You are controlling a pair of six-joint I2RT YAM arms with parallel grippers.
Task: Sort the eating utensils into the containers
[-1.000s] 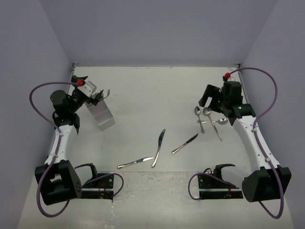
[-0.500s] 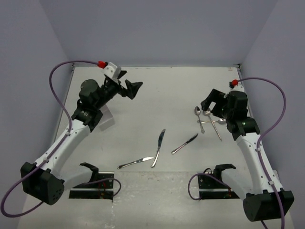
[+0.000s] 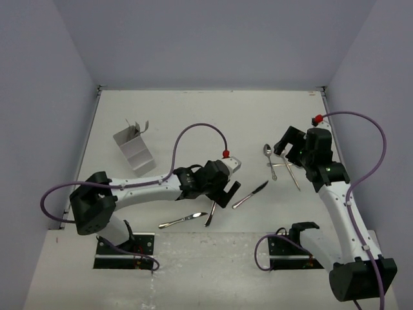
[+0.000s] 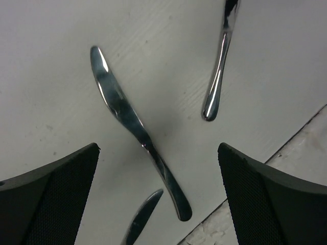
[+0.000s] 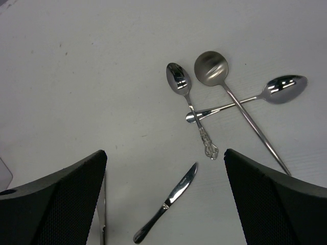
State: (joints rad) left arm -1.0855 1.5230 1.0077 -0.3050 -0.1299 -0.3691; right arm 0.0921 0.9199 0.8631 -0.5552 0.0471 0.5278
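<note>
Hovering spread over the knife, your left gripper is needing to straddle its narrow waist crosswise before closing; your right gripper is gaping above the spoons.

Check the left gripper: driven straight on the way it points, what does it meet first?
Probably the knife, which lies diagonally under the left gripper, between its open jaws, with the table directly beneath. The gripper's height above the knife is unclear.
</note>
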